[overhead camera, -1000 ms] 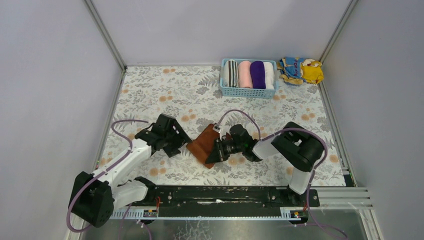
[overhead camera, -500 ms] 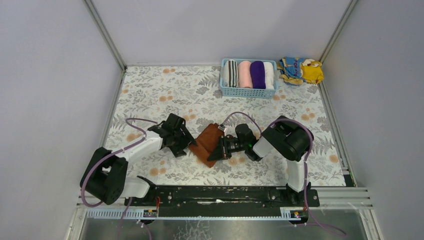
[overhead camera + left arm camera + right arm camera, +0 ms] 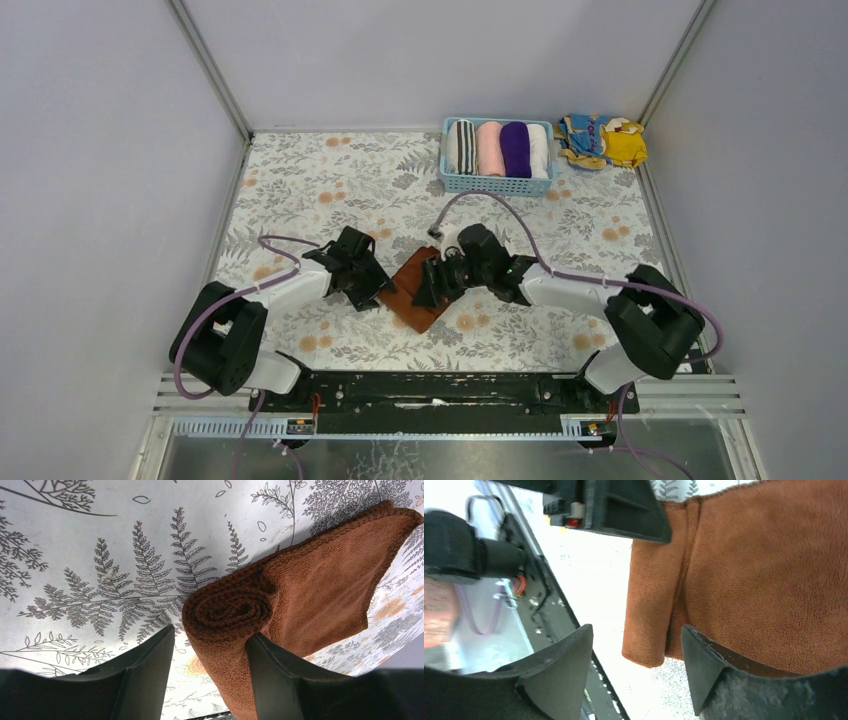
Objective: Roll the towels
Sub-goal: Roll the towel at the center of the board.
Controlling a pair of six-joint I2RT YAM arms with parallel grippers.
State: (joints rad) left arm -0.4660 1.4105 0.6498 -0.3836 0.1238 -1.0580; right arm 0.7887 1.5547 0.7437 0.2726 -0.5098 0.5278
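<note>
Left tool (image 3: 210,632) first: its jaws are parted and straddle the rolled end of the rust-brown towel (image 3: 320,580). We see the spiral of the roll sitting right between the two fingers. One finger is against the cloth, but a sliver of counter (image 3: 75,545) shows beside the other, so we call that a loose bracket, not a pinch.

Over to the right tool (image 3: 636,630): it is released, jaws wide, hovering low over the flat part of the same towel with nothing clamped. The roll's other end lies between its fingertips.

So here's the geometry that matters. The towel lies on the counter between the two tools, well short of the basket (image 3: 497,184). The roll sits along the towel's edge on the left arm's side. As we read it, its long axis runs from the left tool toward the near corner. The unrolled flap spreads away from that roll, toward the right arm.

We judge the next turn has to travel across that axis, into the flap. The left arm is the nearer one to the roll itself, while the right is placed over the loose cloth.

The purple towel (image 3: 515,148) sits rolled in the basket at the far side.
</note>
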